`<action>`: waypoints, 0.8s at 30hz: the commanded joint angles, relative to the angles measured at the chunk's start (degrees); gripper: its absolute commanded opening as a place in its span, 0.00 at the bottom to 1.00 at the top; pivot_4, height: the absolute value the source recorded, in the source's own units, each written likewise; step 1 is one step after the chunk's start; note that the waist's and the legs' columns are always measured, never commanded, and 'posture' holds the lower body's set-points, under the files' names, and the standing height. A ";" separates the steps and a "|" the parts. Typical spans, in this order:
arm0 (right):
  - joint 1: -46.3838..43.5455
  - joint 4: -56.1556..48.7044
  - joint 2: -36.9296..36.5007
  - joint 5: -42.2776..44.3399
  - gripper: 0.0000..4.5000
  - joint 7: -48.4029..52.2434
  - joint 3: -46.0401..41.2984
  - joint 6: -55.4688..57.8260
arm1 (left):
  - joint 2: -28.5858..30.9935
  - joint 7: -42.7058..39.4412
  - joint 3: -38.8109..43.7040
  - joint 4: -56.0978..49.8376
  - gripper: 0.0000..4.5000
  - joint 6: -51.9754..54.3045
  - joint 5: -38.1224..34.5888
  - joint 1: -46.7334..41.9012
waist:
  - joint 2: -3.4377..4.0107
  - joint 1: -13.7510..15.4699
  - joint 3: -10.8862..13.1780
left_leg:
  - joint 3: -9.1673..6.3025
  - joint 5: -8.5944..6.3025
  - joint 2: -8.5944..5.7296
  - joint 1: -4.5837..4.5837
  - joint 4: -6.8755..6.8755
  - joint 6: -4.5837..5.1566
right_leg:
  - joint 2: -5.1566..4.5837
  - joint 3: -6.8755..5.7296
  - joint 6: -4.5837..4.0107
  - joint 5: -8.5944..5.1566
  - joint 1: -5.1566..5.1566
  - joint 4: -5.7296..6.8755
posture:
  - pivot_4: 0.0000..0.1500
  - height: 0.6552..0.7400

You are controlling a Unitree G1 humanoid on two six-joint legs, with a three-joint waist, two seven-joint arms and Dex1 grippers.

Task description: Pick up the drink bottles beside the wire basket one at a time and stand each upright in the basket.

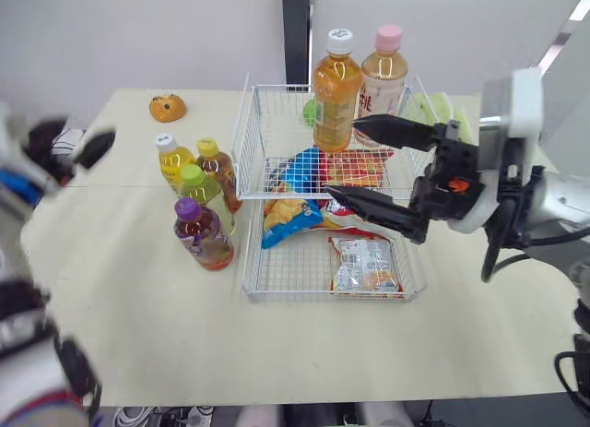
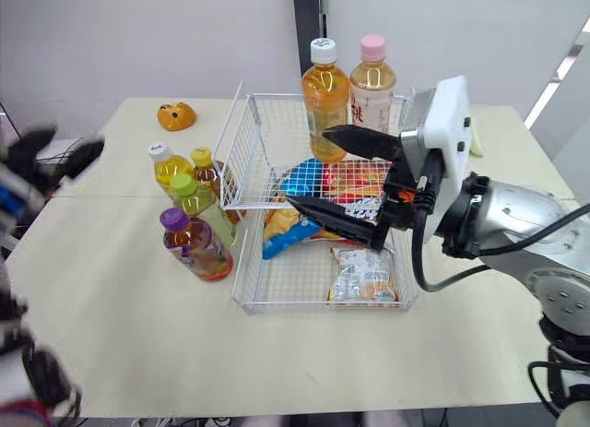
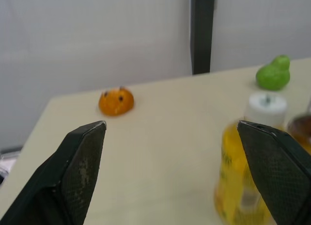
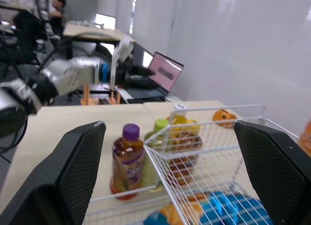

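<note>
- The table [image 1: 138, 335] carries everything. The wire basket [image 1: 286, 270] sits in the middle of it, just in front of me.
- My right gripper [image 1: 345, 157] hangs over the basket above the snacks. Its jaws are spread wide and there is nothing between them.
- My left gripper [image 3: 171, 125] is out on my left side of the table. It is also wide open and empty, and it points towards the bottles there without touching any of them.
- Two bottles stand upright at the far end of the basket: an orange bottle [image 1: 336, 90] with a white cap and a pink-capped bottle [image 1: 383, 77] beside it. I count those two as done, though I can't be sure the pink-capped one is inside the wire.
- Four bottles are left, standing in a tight cluster just beside the basket's left wall. They are the white-capped bottle [image 1: 171, 160], the yellow-capped bottle [image 1: 218, 173], the green-capped bottle [image 1: 201, 192] and, nearest me, the purple-capped bottle [image 1: 201, 231].
- I put the job at about a third done. No bottle is in hand, so the next pick has not started.
- Snack packets [image 1: 365, 264] cover much of the basket's lower tier, but the upper tier still has flat room for standing more bottles.
- A small orange toy [image 1: 168, 107] lies at the far left, well apart from the bottles.
</note>
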 commanded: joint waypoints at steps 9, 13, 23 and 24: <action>-4.17 3.98 5.03 -5.00 1.00 9.81 1.88 -0.40 | -15.10 13.62 3.90 -37.12 0.99 8.91 -12.38 24.28 | -0.33 3.58 -0.21 | -0.17 -0.14 -0.02 0.44 0.01 0.26 | -0.06 -0.19 0.04 0.11 0.61 -0.11 | 1.00 1.00; -4.00 3.76 5.42 -6.58 1.00 9.77 1.42 0.01 | -11.36 16.46 -0.38 -33.78 0.99 10.58 -11.70 16.81 | -0.26 3.08 -0.23 | -0.18 -0.15 -0.01 0.99 -0.07 0.27 | -0.05 -0.20 0.02 0.11 1.01 -0.07 | 1.00 1.00; -3.18 7.53 4.66 -12.03 1.00 9.44 0.12 0.00 | -6.42 17.44 -16.86 -9.15 0.99 6.48 -2.81 -9.58 | -0.23 2.36 -0.24 | -0.08 -0.02 -0.02 0.89 -0.12 0.04 | -0.02 -0.17 0.02 0.11 0.91 -0.14 | 1.00 1.00; -2.92 7.24 4.48 -12.21 1.00 9.19 -0.33 0.27 | -6.51 17.02 -18.42 -5.75 0.99 4.92 -1.46 -11.96 | -0.22 2.28 -0.23 | -0.07 -0.02 -0.03 0.90 -0.12 0.04 | -0.02 -0.16 0.02 0.11 0.91 -0.13 | 1.00 1.00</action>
